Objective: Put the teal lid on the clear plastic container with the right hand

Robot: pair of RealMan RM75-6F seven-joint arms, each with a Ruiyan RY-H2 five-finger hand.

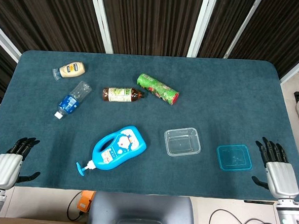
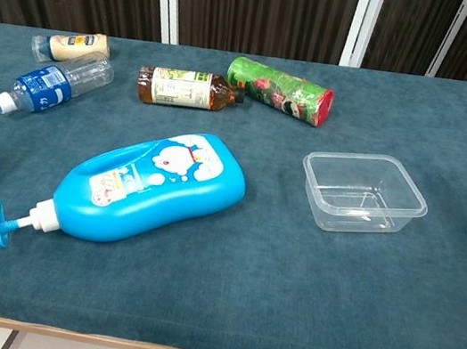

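Right hand (image 1: 279, 173) empty, fingers spread, over the table (image 1: 232, 91) at 3 o'clock of the teal lid (image 1: 234, 157), which lies flat just at 3 o'clock of the clear plastic container (image 1: 182, 141); left hand (image 1: 9, 162) likewise empty, fingers apart.

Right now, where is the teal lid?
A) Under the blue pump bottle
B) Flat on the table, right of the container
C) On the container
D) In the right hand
B: the lid lies flat on the table, apart from the container, with the right hand empty beside it.
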